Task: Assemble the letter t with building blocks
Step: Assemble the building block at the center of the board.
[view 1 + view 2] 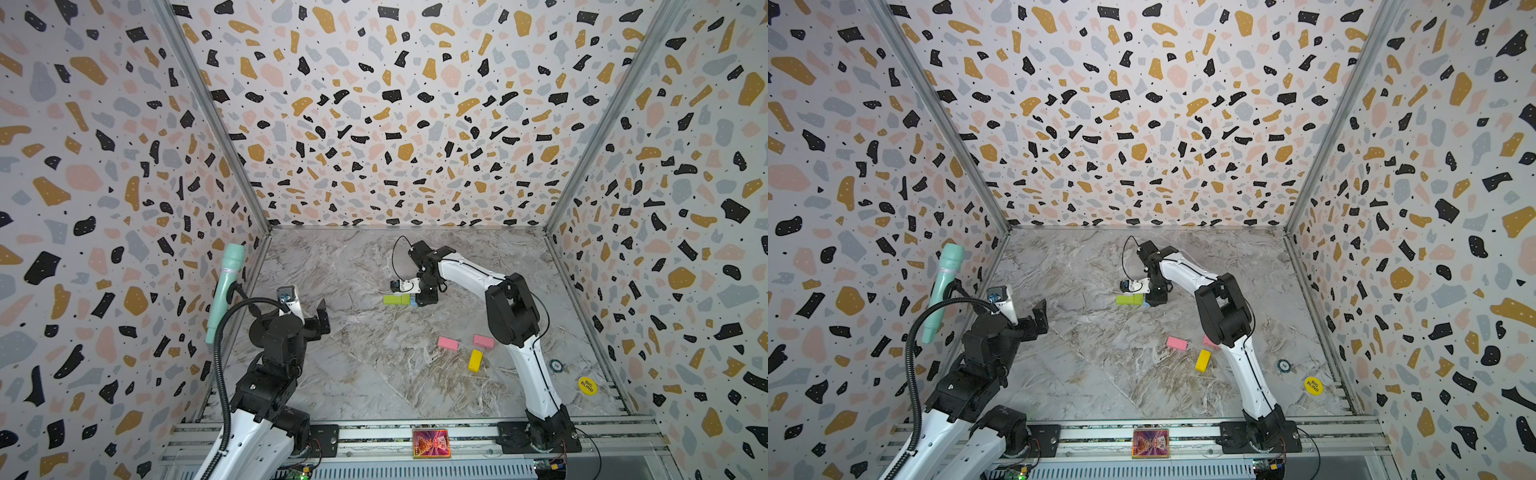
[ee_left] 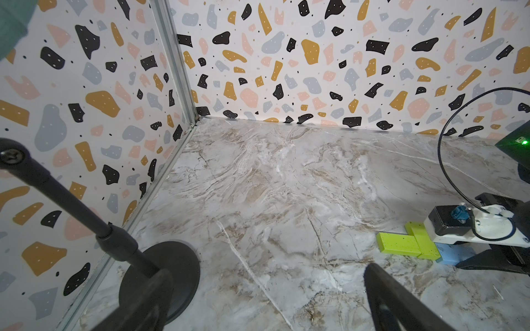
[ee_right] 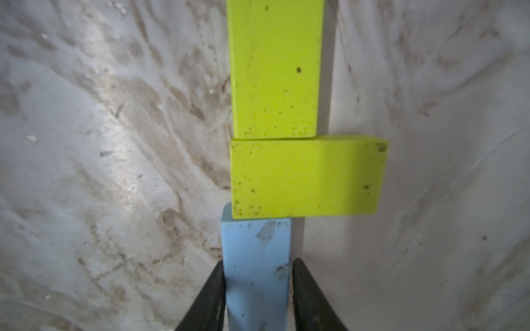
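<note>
Currently blue brick (image 3: 255,272) sits on worktop (image 3: 114,172), butted against green pair (image 3: 304,177). Right fingers (image 3: 309,301) straddle its long sides; clamped or loose, can't tell. Left fingers (image 2: 401,301) open, empty. Looks light, rigid, slick: pinch across width, mid-length.

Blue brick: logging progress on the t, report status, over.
Left gripper open, empty. Right gripper straddles blue brick, grip unclear. Blue brick down against green bricks; pink bricks, yellow brick lie apart. No obstruction seen.
</note>
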You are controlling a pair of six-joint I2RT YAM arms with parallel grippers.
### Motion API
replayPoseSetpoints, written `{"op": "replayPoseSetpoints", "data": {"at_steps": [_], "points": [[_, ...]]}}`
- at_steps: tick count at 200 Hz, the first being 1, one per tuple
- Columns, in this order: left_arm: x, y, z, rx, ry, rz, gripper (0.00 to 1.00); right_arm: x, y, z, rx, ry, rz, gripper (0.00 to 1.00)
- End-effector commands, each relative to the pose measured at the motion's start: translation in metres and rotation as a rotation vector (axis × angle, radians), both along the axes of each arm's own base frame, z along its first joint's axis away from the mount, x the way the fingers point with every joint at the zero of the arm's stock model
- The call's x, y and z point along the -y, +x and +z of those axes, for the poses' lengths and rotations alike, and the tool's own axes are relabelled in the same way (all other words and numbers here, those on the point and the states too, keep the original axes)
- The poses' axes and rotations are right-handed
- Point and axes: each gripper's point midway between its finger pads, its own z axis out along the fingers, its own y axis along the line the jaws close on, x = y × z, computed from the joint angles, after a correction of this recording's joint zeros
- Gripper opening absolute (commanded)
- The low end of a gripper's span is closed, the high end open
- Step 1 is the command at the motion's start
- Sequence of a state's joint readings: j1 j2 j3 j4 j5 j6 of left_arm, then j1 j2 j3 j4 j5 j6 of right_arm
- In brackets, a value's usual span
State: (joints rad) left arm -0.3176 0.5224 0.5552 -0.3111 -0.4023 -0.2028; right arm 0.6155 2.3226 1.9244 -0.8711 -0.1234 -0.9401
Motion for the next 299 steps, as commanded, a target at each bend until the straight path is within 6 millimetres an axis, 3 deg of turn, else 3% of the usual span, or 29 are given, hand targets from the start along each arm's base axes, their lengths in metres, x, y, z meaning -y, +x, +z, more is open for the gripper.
{"op": "replayPoseSetpoints", "data": {"at_steps": [1, 132, 207, 253, 261, 299], "points": [[0.000, 0.000, 0.008, 0.031, -0.012, 0.004, 0.99, 0.004, 0.000, -0.013, -0.022, -0.023, -0.016, 0.39], [0.001, 0.000, 0.008, 0.030, -0.012, -0.001, 0.99, 0.002, 0.002, -0.014, -0.026, -0.013, -0.028, 0.39], [0.002, 0.001, 0.008, 0.032, -0.015, -0.004, 1.00, -0.004, -0.005, 0.015, -0.045, 0.072, -0.017, 0.41], [0.003, 0.002, 0.008, 0.031, -0.014, -0.013, 0.99, -0.005, 0.003, 0.035, -0.024, 0.124, -0.036, 0.45], [0.003, 0.002, 0.008, 0.030, -0.015, -0.012, 0.99, -0.005, 0.003, 0.036, -0.023, 0.127, -0.036, 0.53], [0.003, 0.001, 0.009, 0.034, -0.016, -0.014, 0.99, -0.005, 0.005, 0.045, -0.016, 0.140, -0.040, 0.55]]}}
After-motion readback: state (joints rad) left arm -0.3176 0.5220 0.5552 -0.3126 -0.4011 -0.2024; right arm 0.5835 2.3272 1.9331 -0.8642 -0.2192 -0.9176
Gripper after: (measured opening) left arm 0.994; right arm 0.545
